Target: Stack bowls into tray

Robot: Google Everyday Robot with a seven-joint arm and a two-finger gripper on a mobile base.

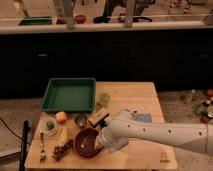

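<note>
The dark maroon bowl [85,143] sits upright on the wooden table near its front edge. My gripper [99,142] is at the bowl's right rim, at the end of the white arm [150,132] that reaches in from the right. The green tray [68,95] lies empty at the table's back left, apart from the bowl. No orange terracotta bowl shows on the table.
Between tray and bowl stand a small metal cup [80,120], an orange fruit [61,117], a pale dish with a green item [50,125] and a small box [98,117]. A green cup [104,99] stands right of the tray. A blue-grey sponge [143,117] lies behind the arm.
</note>
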